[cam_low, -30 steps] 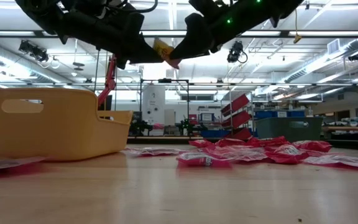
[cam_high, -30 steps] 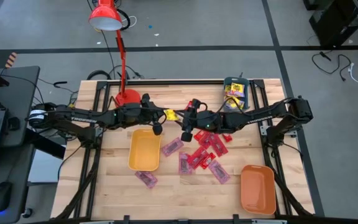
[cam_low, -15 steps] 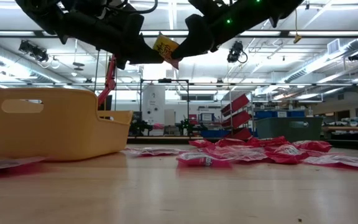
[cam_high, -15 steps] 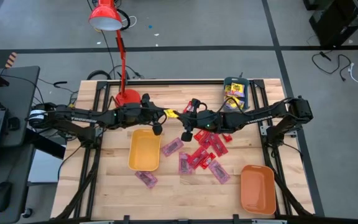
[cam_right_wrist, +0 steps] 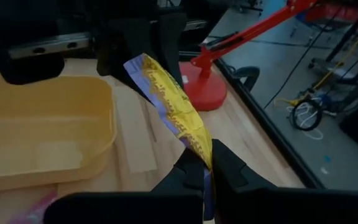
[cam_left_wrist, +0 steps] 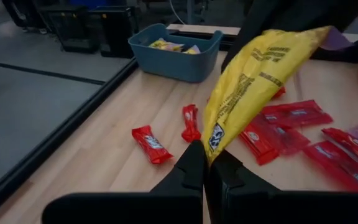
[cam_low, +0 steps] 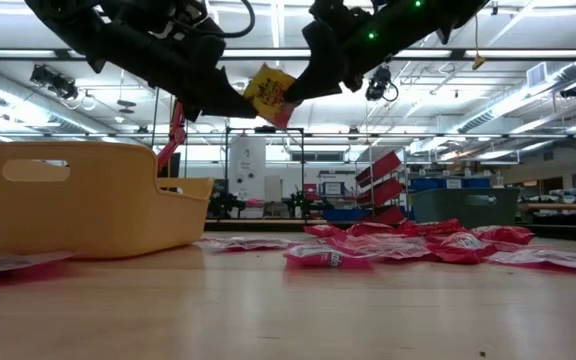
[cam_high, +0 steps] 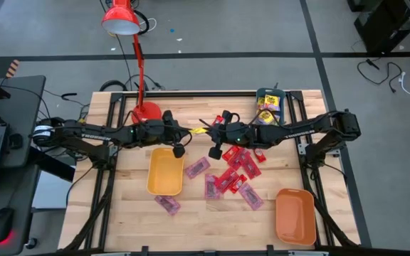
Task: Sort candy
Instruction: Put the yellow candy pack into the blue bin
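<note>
You have a yellow candy packet (cam_low: 269,92) pinched from both ends, held in the air over the middle of the table (cam_high: 191,213). Your left gripper (cam_left_wrist: 205,163) is clamped on one end, your right gripper (cam_right_wrist: 205,163) on the other — both closed tight on it. Below, more candy (cam_high: 230,174) lies loose — red and pinkish packets beside the yellow tray (cam_high: 164,173), with the orange tray (cam_high: 295,217) well apart

yellow packet (cam_low: 269,90) with dark print, red sweets (cam_high: 235,169), orange tray (cam_high: 165,171), teal tray (cam_left_wrist: 176,51)
</note>
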Robot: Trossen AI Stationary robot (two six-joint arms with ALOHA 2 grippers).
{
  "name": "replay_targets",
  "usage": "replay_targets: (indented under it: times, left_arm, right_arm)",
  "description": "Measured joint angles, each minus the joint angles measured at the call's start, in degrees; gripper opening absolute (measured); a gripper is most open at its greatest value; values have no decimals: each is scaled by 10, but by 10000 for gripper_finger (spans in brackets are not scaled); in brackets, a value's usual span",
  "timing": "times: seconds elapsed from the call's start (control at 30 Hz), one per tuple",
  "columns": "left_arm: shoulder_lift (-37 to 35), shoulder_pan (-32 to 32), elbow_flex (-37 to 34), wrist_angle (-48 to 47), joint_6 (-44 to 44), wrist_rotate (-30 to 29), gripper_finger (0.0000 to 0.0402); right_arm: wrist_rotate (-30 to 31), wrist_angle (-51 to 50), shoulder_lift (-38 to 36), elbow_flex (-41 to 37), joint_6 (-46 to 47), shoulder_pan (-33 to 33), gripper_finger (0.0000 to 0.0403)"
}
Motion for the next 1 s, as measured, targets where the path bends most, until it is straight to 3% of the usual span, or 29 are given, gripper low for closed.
replay_targets:
  times: [0.37,0.57,1.0]
  left_arm:
    - [0,0,0,-13,2,8,0]
    - [2,1,-3,-40,6,-4,7]
    - [0,5,-1,-60,6,-13,14]
  right_arm:
    - [-51,-43,-12,1,70,-19,0]
    - [-63,-85,-55,0,108,-35,0]
    - [-67,-340,-206,0,184,-113,0]
